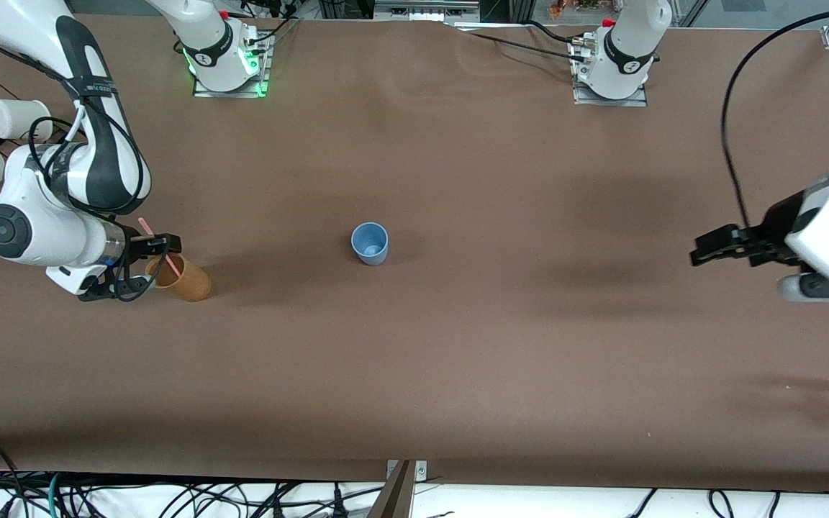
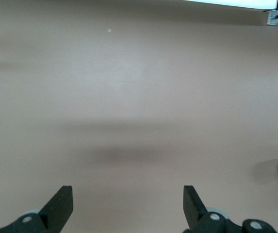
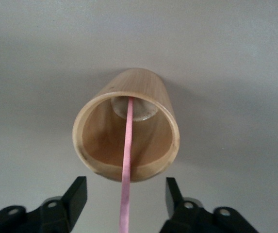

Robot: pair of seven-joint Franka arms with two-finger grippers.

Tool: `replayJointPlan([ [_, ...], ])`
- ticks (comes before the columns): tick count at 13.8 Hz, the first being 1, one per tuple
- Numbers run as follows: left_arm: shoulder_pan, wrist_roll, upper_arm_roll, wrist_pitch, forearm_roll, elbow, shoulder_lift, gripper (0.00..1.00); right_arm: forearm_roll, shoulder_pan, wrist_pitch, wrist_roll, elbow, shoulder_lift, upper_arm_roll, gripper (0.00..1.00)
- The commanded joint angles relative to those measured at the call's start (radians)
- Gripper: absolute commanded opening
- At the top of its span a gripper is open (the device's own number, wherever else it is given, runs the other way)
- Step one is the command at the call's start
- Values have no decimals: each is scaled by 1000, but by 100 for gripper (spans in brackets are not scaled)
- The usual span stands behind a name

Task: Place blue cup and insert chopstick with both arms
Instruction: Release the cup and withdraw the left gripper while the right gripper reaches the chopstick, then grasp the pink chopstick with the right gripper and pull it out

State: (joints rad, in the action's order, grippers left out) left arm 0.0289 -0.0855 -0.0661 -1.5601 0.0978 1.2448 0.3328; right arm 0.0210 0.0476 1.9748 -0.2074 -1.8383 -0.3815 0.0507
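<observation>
The chopstick [image 1: 157, 247] stands leaning inside the tan-orange cup [image 1: 180, 278] at the left middle of the front frame, its lower end on the cup floor and its upper end rising up and to the left out of the rim. In the right wrist view the chopstick [image 3: 127, 170] runs as 1 straight pink line from the cup bottom down to the lower edge of the frame, passing between the 2 fingers. So its long axis lies along the line of sight of that camera, and the stick sits centred in the gap of the right gripper [image 1: 157, 251]. The fingers [image 3: 78, 195] stand apart on both sides and do not touch the stick: the jaws are released around it. I judge that the coming move is only a closing, then a lift along this axis.

The blue cup [image 1: 370, 243] stands upright at the centre of the front frame, well apart from the tan-orange cup, on the brown table [image 1: 458, 360].

The left gripper [image 1: 702, 252] is moving at the right side of the frame, spread wide and holding nothing.
</observation>
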Motion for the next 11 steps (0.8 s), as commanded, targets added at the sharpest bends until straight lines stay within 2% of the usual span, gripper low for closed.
replayJointPlan([
  [1,58,82,-1,11,16,122,-106,100,-9,-5,-19,-15,-32,44,-3,65],
  [2,81,107,-1,26,16,146,-121,100,-9,-5,-19,-15,-33,42,-3,60],
  [4,106,113,-1,26,-10,198,-158,100,-10,-3,-19,-15,-33,41,-3,30],
  [5,106,112,-1,26,-39,212,-175,100,-10,-2,-17,-15,-33,33,-3,19],
  [7,103,107,-3,26,-72,235,-195,100,-10,-2,-19,-17,-32,32,-3,4],
  [8,105,119,-3,26,-79,243,-207,100,-10,-2,-20,-17,-26,35,-3,0],
  [11,86,141,-14,61,-84,248,-244,100,-10,20,-39,-13,-4,45,-5,0],
])
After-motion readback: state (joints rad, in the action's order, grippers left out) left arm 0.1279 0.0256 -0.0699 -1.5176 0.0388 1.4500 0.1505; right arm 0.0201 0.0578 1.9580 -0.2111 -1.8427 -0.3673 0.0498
